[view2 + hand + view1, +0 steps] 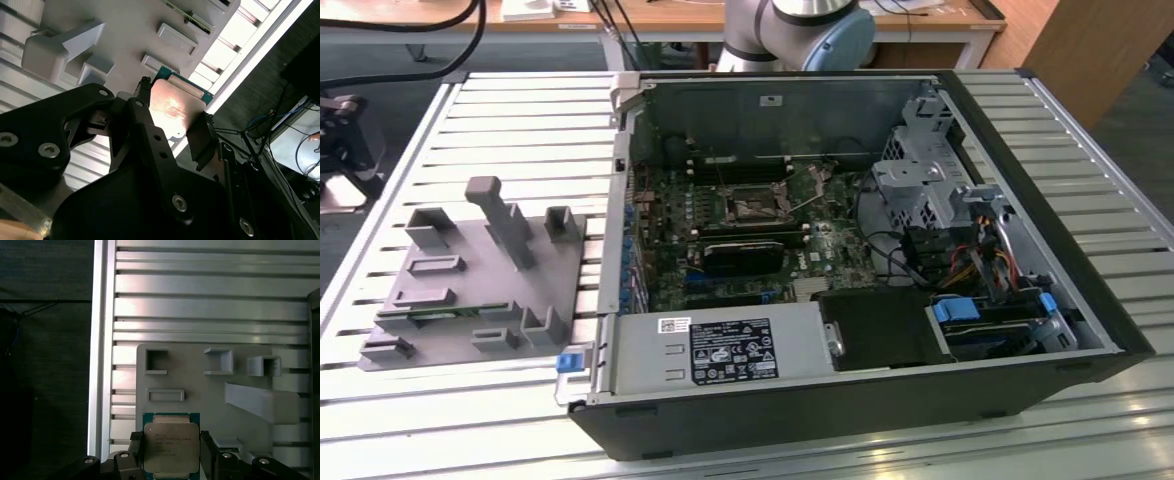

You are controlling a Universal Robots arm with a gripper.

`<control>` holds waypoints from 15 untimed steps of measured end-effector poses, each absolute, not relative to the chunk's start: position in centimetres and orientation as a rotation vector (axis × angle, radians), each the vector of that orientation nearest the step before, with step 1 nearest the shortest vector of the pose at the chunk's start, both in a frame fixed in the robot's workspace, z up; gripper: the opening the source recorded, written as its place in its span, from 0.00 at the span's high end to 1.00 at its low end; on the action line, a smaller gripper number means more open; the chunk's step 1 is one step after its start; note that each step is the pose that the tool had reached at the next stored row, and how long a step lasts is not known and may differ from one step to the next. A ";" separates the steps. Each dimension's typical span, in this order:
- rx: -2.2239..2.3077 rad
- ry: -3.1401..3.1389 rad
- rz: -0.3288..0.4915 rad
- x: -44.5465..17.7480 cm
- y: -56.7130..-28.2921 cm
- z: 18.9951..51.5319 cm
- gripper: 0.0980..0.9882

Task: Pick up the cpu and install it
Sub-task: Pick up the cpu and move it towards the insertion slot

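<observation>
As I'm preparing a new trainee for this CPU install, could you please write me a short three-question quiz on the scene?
1. True or false: the gripper is shut on the cpu.
2. In the first wrist view, what lies behind the held cpu? A) the grey tray B) the motherboard socket C) a keyboard
3. Fill in: the grey tray sits on the exterior view's ____ of the computer case.
Key: 1 true; 2 A; 3 left.
</observation>
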State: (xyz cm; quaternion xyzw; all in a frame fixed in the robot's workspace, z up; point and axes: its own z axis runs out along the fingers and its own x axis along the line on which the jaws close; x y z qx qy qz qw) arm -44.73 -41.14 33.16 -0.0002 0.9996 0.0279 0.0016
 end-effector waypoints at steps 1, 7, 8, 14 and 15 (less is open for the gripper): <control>-0.001 3.137 0.087 -44.7 -41.1 33.2 0.50; 0.000 3.137 0.088 -44.7 -41.1 33.7 0.50; 0.000 3.137 0.088 -44.7 -41.1 33.8 0.50; 0.000 3.137 0.087 -44.7 -41.1 34.3 0.50; 0.000 3.137 0.087 -44.7 -41.1 34.4 0.50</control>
